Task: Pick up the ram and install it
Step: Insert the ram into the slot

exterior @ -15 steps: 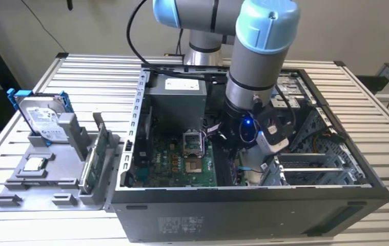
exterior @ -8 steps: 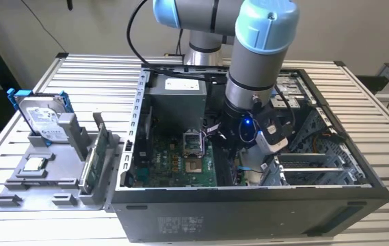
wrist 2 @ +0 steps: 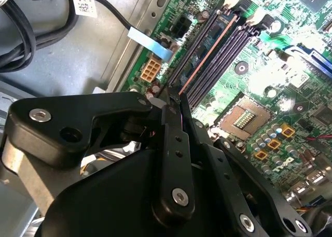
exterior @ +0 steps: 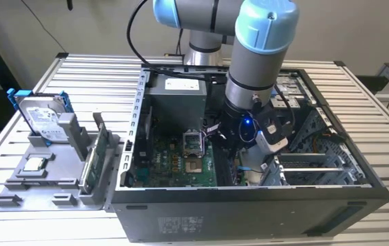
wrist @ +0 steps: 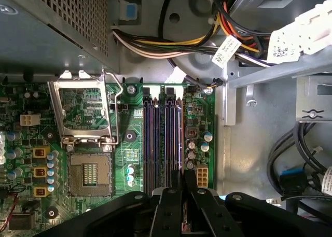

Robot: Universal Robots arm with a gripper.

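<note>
The ram (wrist 2: 207, 50) is a thin dark stick standing edge-on in the outermost memory slot of the green motherboard (exterior: 173, 164), its top edge catching orange light. In the first wrist view the ram (wrist: 179, 138) runs along the slot row next to the board's edge. My gripper (wrist 2: 173, 98) has its black fingers drawn close together on the ram's near end, and the same grip shows in the first wrist view (wrist: 182, 176). From outside, the gripper (exterior: 237, 156) reaches down inside the open computer case (exterior: 249, 189).
An open processor socket (wrist: 89, 172) with its raised latch frame lies beside the slots. Bundled cables (wrist: 171, 40) and a drive cage crowd the case wall. Left of the case, a grey tray (exterior: 16, 197) holds a hard drive (exterior: 44, 120), a silver chip (exterior: 36, 164) and a green card (exterior: 91, 159).
</note>
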